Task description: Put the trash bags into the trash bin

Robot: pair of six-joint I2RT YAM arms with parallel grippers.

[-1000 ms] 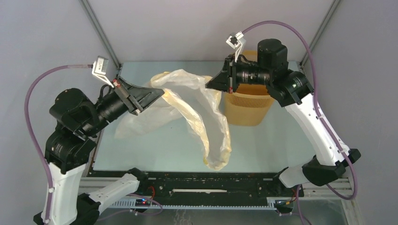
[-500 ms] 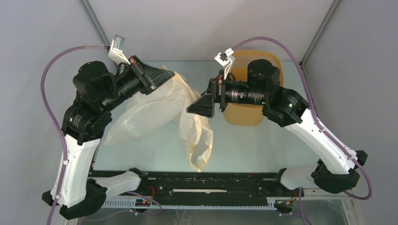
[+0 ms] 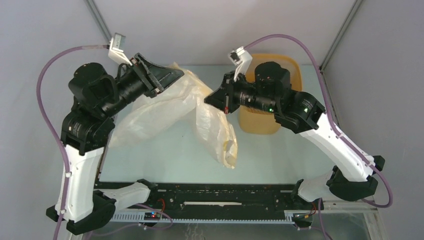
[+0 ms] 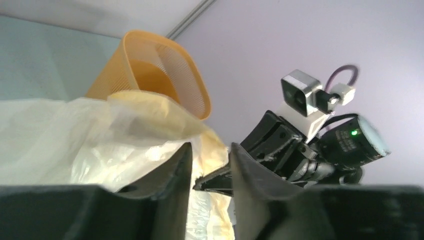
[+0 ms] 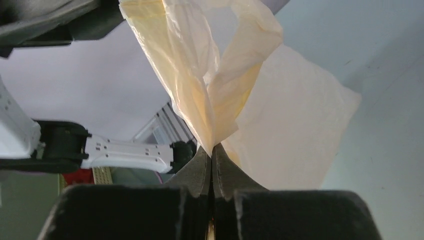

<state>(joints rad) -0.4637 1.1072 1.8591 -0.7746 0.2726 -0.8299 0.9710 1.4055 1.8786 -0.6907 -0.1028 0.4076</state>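
A thin translucent trash bag hangs between my two arms. Its pale cream body [image 3: 150, 112] [image 4: 60, 135] [image 5: 295, 130] slopes from my left gripper [image 3: 175, 76] down to the table. Its yellower rim [image 3: 220, 132] [image 5: 195, 65] dangles from my right gripper [image 3: 210, 98] [image 5: 213, 147], which is shut on a pinch of its film. My left gripper [image 4: 210, 157] stands open; the film lies against its left finger [image 4: 177, 167] and nothing is pinched. The orange mesh trash bin [image 3: 260, 122] [image 4: 150, 65] stands upright at the back right, partly hidden behind my right arm.
A black rail [image 3: 225, 192] runs along the table's near edge between the arm bases. Grey walls and slanted metal posts [image 3: 102, 27] close in the back. My right wrist and its cable [image 3: 300, 45] hang over the bin's mouth.
My left jaws have opened and let go of the film. My right gripper closed on the bag's yellower rim; the hanging bag swung right.
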